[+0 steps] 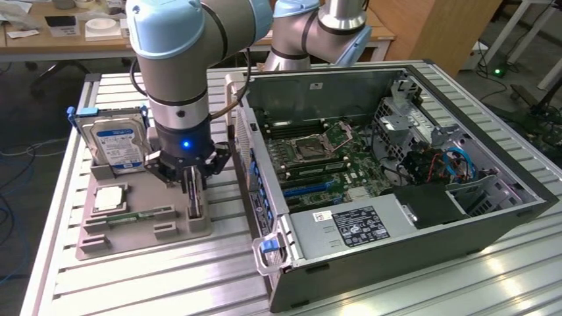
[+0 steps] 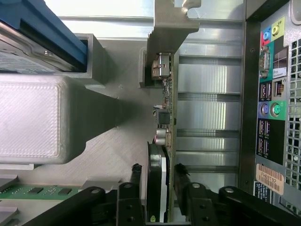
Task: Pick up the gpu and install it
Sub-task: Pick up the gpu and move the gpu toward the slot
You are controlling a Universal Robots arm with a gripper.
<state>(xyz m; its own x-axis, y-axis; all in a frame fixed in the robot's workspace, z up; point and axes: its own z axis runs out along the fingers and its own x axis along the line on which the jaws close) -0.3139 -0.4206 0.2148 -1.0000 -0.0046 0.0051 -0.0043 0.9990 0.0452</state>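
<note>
The gpu (image 1: pixel 194 201) stands on its long edge in a slot of the grey holder tray (image 1: pixel 131 237), at the tray's side nearest the computer case. My gripper (image 1: pixel 192 183) has come straight down over it. In the wrist view the gpu (image 2: pixel 165 113) runs away from me, green board edge and black fan showing, its metal bracket (image 2: pixel 169 23) at the far end. My gripper (image 2: pixel 158 170) straddles the card. One black fingertip (image 2: pixel 136 170) stands a small gap off the fan side. The other fingertip (image 2: pixel 180 172) sits close against the board side.
A blue-labelled hard drive (image 1: pixel 118 145) stands upright in the tray behind the gripper. A processor (image 1: pixel 108 197) and a green memory stick (image 1: pixel 131 216) lie in it too. The open computer case (image 1: pixel 491 217) with its motherboard (image 1: pixel 325 158) fills the exterior view's right, very near the card.
</note>
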